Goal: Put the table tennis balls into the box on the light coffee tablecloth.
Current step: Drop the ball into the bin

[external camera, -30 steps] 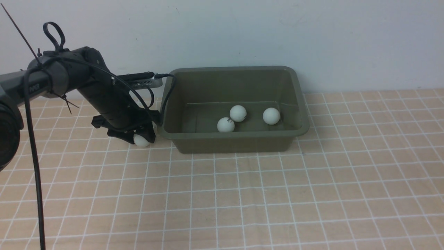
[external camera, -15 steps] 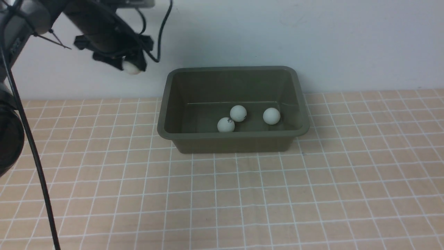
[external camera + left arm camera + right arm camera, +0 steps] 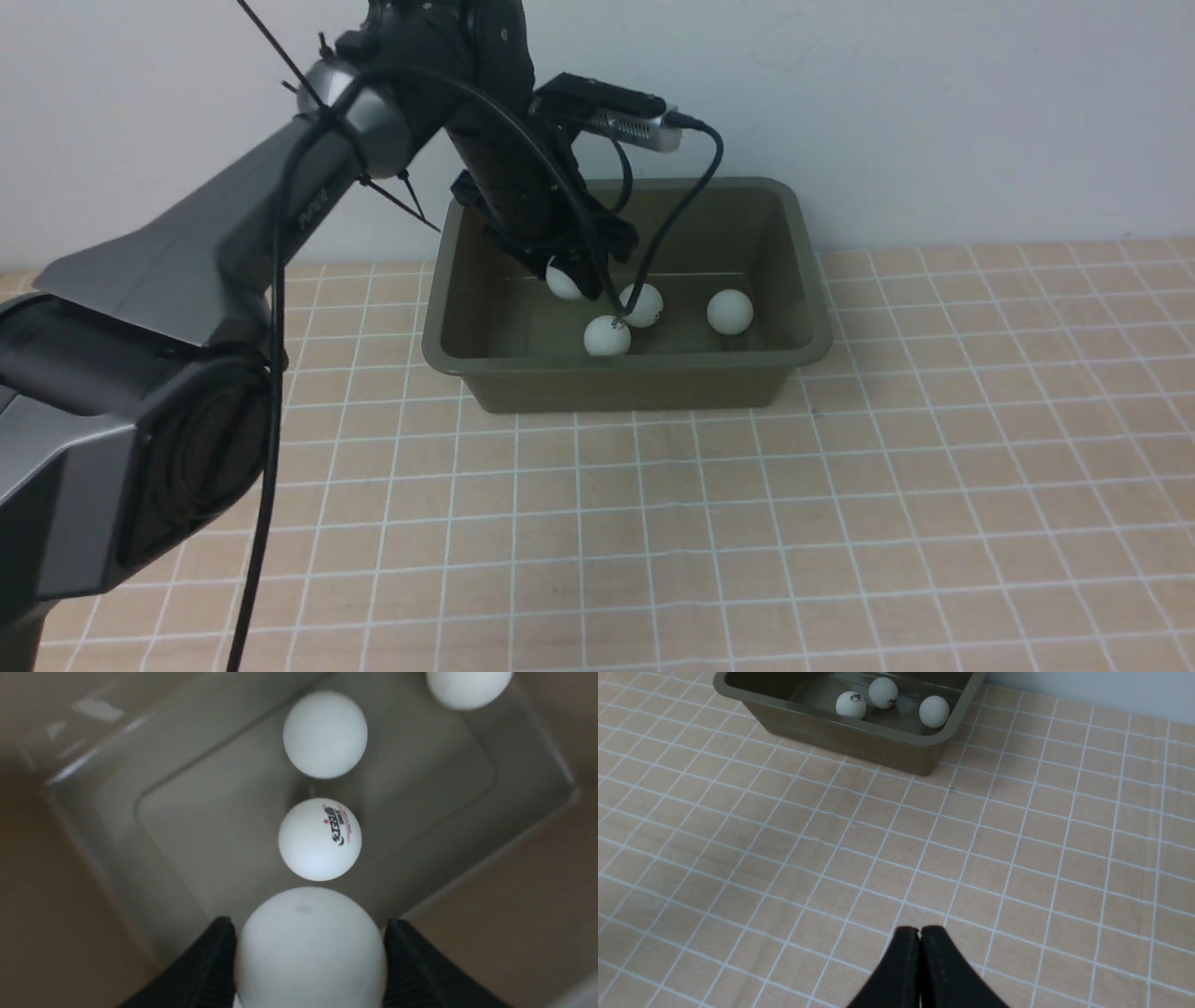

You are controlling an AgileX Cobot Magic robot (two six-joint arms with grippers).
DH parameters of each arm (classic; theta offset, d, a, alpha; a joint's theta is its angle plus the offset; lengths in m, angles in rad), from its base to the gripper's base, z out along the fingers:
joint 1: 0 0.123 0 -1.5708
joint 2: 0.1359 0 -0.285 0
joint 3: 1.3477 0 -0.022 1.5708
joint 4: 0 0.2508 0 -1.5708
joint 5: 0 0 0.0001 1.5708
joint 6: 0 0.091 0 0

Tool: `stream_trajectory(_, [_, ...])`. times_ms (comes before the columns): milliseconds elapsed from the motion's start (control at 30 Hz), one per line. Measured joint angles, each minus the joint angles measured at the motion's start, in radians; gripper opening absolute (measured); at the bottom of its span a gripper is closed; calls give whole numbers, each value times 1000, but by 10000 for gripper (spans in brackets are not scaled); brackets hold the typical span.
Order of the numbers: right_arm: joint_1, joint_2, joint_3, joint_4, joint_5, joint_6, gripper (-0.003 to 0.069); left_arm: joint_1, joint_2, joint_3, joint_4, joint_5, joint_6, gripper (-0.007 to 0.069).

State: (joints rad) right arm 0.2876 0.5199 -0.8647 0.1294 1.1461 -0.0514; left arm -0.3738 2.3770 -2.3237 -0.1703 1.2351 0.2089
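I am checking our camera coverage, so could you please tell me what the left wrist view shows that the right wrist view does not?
Only the left wrist view shows the left gripper closed on a ball, held over the inside of the box, and the red and dark print on the ball beneath it. Only the right wrist view shows the shut right gripper, the tablecloth and the box's outer wall. Both show three balls lying on the box floor.
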Motion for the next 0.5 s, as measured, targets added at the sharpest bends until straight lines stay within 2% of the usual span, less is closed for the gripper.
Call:
stream_trajectory(133, [0, 0, 0, 0, 2, 0, -15, -4, 20, 0, 1, -3, -1, 333])
stream_trajectory(367, [0, 0, 0, 0, 26, 0, -15, -4, 38, 0, 20, -16, -47, 445])
stream_trajectory(500, [0, 0, 0, -1, 30, -2, -15, -4, 30, -1, 30, -11, -53, 448])
